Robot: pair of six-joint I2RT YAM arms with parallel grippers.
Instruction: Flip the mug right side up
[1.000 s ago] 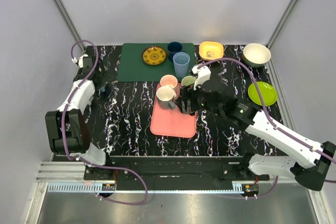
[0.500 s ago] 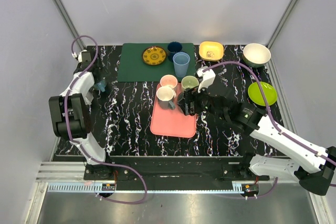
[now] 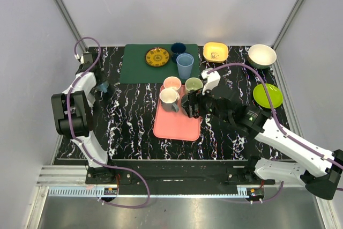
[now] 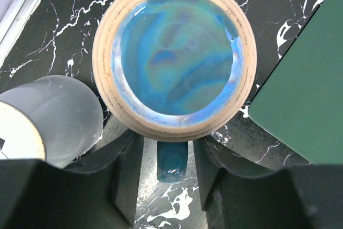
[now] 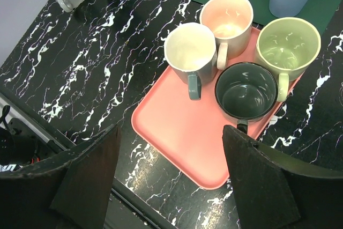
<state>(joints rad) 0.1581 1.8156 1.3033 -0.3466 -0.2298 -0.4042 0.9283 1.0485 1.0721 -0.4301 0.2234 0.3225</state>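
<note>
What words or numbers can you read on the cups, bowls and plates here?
None can be read anywhere.
Yellow bowl: a small mark inside, too small to read.
Yellow plate: a dark pattern, no letters that can be made out.
Upside-down blue mug: shiny glazed base, no stamp or number.

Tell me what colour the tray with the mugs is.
The tray is salmon pink; the right wrist view shows it best.
</note>
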